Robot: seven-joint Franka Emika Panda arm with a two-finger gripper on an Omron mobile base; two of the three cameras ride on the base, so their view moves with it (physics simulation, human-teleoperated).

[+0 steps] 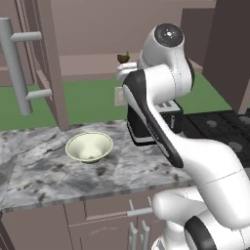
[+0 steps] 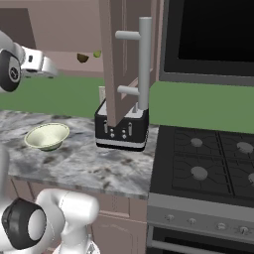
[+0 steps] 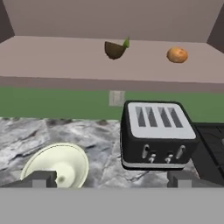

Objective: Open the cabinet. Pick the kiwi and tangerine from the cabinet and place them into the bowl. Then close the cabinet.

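Observation:
The cabinet stands open: its left door (image 1: 49, 58) and right door (image 2: 116, 59) are swung out, each with a long silver bar handle (image 2: 144, 64). On its shelf (image 3: 57, 61) lie the dark brown kiwi (image 3: 114, 49) and, to its right, the orange tangerine (image 3: 177, 54). The kiwi (image 1: 123, 58) also shows just left of the arm. The cream-green bowl (image 3: 57, 164) sits empty on the marble counter (image 1: 44, 171). My gripper (image 3: 111, 179) is open, empty, hanging in front of the shelf and above the counter, well short of both fruits.
A black toaster (image 3: 157, 131) stands on the counter right of the bowl, under the open right door. A small green object (image 3: 127, 42) sits behind the kiwi. A black stove (image 2: 208, 158) lies to the right, with a microwave (image 2: 213, 34) above.

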